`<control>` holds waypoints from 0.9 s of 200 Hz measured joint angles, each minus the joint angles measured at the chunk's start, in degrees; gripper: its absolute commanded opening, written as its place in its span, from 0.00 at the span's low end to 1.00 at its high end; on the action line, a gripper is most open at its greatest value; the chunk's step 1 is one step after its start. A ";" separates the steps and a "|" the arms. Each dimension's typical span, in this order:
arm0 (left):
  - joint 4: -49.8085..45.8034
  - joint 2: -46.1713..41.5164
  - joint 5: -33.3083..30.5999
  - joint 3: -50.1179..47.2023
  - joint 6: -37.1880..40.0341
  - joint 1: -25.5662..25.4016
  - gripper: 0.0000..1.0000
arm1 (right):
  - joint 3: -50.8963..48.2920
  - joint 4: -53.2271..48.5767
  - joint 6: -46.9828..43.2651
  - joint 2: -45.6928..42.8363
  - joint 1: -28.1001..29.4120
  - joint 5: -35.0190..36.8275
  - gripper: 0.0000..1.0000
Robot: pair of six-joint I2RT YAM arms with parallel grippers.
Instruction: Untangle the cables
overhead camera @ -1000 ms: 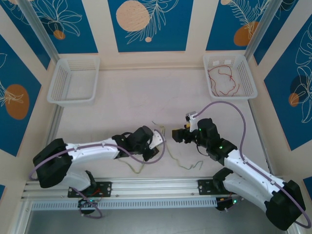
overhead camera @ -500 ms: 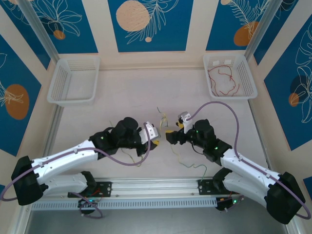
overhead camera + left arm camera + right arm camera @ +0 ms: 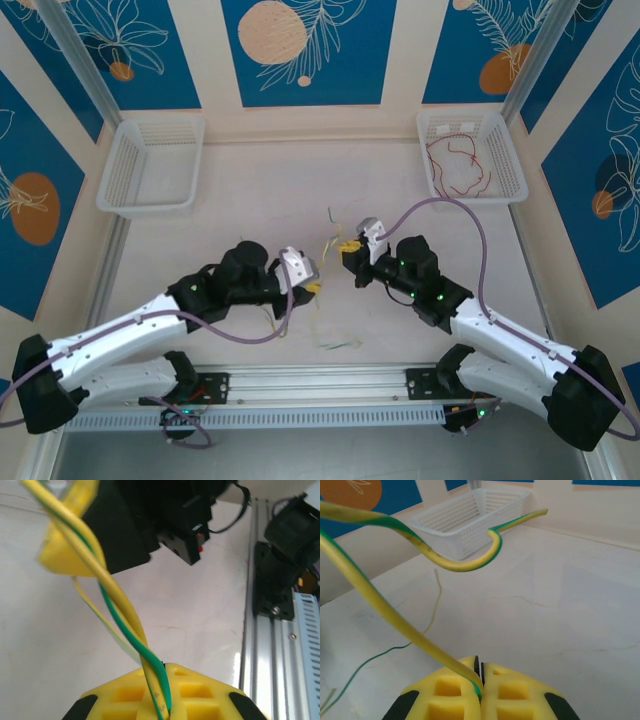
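The left hand [image 3: 162, 696] pinches a twisted yellow-green pair [image 3: 122, 607], and the right hand [image 3: 479, 690] pinches a strand [image 3: 440, 656], both lifted over the counter [image 3: 250, 190]. The wire looks light, limp and probably slick, so grip near the twist and pull gently. A red wire [image 3: 455, 170] lies in the basket [image 3: 512, 160].

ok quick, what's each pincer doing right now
left pincer: closed on the twisted yellow-green cables
right pincer: closed on a yellow-green cable

Yellow-and-green striped cables [image 3: 127, 625]
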 measured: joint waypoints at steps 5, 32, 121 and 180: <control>0.72 -1.18 -0.22 -0.96 -0.48 0.94 0.11 | 0.00 -0.17 0.28 0.04 -0.44 0.61 0.00; 4.87 -5.75 0.42 -6.43 -4.33 7.93 0.14 | -0.02 -1.92 3.39 -0.15 -6.27 0.72 0.00; 9.81 -6.93 2.45 -9.20 -7.74 12.44 0.11 | -0.13 -7.74 8.94 -3.32 -14.58 -6.25 0.00; 8.85 -6.64 1.36 -9.53 -8.63 13.94 0.00 | 1.46 -12.63 12.09 -4.04 -21.16 -2.21 0.00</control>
